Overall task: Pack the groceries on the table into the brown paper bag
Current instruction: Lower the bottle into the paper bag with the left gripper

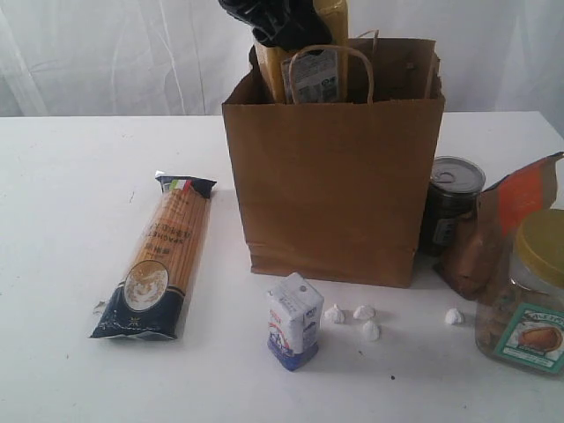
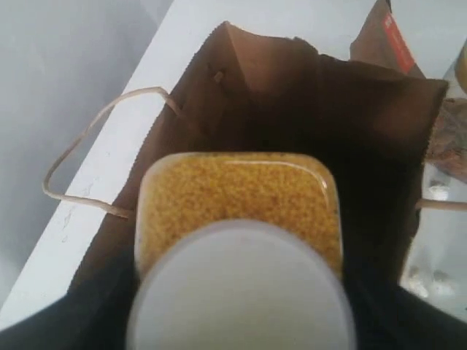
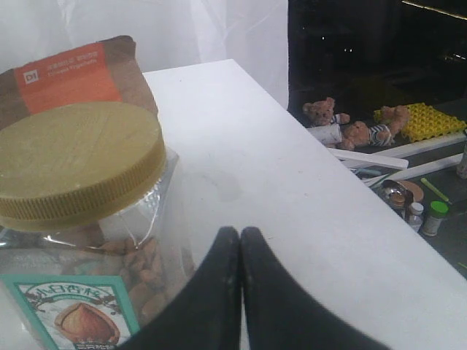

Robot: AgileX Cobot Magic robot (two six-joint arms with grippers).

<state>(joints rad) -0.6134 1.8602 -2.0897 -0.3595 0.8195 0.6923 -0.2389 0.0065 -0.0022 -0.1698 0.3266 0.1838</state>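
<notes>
My left gripper is shut on the yellow-grain jar by its white lid, and holds it in the mouth of the brown paper bag; the jar's lower part is below the rim. On the table a spaghetti packet lies left of the bag. A blue-white carton and small white lumps are in front of the bag. To its right stand the tin can, the pouch and the yellow-lidded jar. My right gripper is shut and empty beside that jar.
The table's right edge runs to the right of the right gripper; beyond it lie teddy bears and clutter on a lower surface. A white curtain hangs behind the table. The bag's loop handles stick out at the rim.
</notes>
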